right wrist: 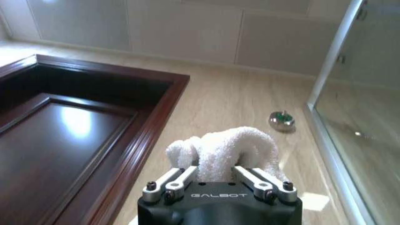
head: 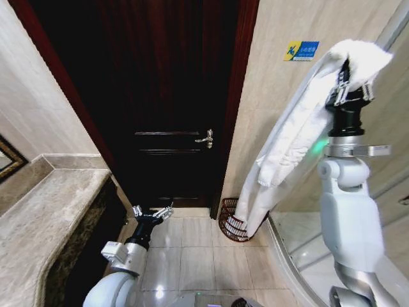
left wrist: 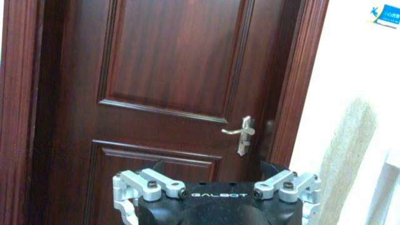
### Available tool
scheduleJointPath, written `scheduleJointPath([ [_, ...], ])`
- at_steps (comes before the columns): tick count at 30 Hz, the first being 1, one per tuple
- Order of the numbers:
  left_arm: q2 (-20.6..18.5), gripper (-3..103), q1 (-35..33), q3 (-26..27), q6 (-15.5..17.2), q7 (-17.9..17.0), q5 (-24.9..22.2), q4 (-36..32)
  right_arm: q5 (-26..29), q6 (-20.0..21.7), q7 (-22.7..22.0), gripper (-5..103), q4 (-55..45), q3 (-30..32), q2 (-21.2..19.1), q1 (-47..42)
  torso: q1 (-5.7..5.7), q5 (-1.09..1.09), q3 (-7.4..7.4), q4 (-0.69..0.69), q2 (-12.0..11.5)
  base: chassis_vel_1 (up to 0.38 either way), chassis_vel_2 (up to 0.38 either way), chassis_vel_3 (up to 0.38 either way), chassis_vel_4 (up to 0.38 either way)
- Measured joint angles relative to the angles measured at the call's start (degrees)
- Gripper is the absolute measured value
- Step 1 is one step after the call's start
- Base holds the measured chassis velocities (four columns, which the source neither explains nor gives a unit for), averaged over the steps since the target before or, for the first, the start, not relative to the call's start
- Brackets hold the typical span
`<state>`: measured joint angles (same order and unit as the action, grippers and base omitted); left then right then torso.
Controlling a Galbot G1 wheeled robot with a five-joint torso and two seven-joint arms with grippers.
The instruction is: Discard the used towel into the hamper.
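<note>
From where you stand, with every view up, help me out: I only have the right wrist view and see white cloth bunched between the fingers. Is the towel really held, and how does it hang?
Observer: Yes. The right gripper is raised high by the wall and shut on the towel, which hangs in a long drape down toward the floor.
Operator: Where is the hamper?
Observer: The hamper stands on the floor tiles beside the door frame, below the towel; the towel's lower end hangs in front of its rim.
Operator: And the left arm?
Observer: The left gripper is low, open and holding nothing, facing the dark door.
</note>
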<state>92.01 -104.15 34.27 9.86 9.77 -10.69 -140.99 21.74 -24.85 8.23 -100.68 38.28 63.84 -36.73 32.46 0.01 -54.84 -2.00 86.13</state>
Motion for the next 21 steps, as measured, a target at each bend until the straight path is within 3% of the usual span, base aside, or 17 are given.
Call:
scheduleJointPath([
  [7,0.0,100,0.0,0.0,0.0,0.0,0.0,0.0,-0.84,-1.18,0.66,13,2.41,-2.03,1.36,0.72,-0.01,0.01,0.0,0.0,0.0,0.0,0.0,0.0,0.0],
  [21,0.0,100,0.0,0.0,0.0,0.0,0.0,0.0,-1.55,-1.18,0.63,13,6.62,-5.06,0.63,11.49,-0.01,-0.01,0.01,0.0,0.0,0.0,0.0,0.0,0.0],
])
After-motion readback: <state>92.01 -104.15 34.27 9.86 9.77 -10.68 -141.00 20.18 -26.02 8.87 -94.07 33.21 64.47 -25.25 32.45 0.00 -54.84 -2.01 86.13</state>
